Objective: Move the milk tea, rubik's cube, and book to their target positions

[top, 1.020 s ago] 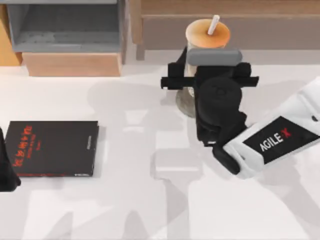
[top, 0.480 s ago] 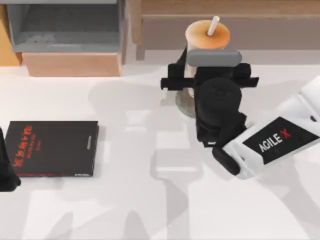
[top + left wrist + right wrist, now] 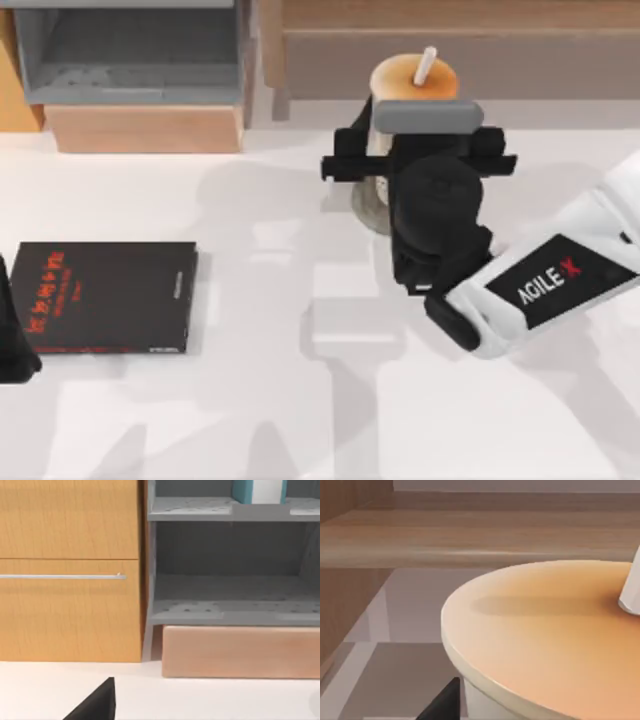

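Orange-lidded, the tall clear cup of tan milk tea [image 3: 414, 78] with its white straw [image 3: 426, 63] stands upright directly ahead of my right pincer [image 3: 378, 152], its base hidden behind the pincer's black body. Black fingers reach to either side of the cup's lower part, but I cannot tell whether they press on it or stand clear. Just beneath and to the left of this pincer, the rim of a round grey speckled stone-like disc [image 3: 366, 207] shows on the white desk [image 3: 300, 400]; the cup appears to stand over it. In the right wrist view the orange lid [image 3: 545, 630] lies close below the camera, with a wooden ledge [image 3: 470, 535] beyond.

My left pincer [image 3: 12, 330] is parked at the desk's left edge, its state not discernible. Immediately to its right lies a flat black book with red lettering [image 3: 105, 297]. In the left wrist view, a thick teal-blue book with white page edges [image 3: 260, 491] stands on the upper level of a grey shelf unit [image 3: 230, 575], beside a wooden cabinet [image 3: 70, 570].
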Robot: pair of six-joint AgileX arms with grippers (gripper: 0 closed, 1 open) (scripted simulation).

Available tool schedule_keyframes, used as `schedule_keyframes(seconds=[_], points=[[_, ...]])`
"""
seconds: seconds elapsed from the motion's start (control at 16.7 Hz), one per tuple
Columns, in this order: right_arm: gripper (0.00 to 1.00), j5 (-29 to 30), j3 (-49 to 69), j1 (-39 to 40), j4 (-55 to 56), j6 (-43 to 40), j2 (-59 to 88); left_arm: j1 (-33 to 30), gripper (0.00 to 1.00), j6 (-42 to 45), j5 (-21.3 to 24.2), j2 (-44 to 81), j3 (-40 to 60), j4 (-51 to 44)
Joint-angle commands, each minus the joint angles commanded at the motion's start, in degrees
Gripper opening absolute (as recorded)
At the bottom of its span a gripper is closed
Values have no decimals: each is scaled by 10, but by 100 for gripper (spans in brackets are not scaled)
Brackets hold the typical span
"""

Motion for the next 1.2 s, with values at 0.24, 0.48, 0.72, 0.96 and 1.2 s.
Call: schedule_keyframes(seconds=[0.24,0.48,0.72,0.96,1.2], points=[[100,0,0,0,0,0,0,0,100,0,0,0,0,0],[100,0,0,0,0,0,0,0,100,0,0,0,0,0],[100,11,-20,10,12,0,-12,0,100,0,0,0,0,0],[100,29,-61,28,33,0,-28,0,100,0,0,0,0,0],[100,28,-60,26,29,0,-27,0,100,0,0,0,0,0]])
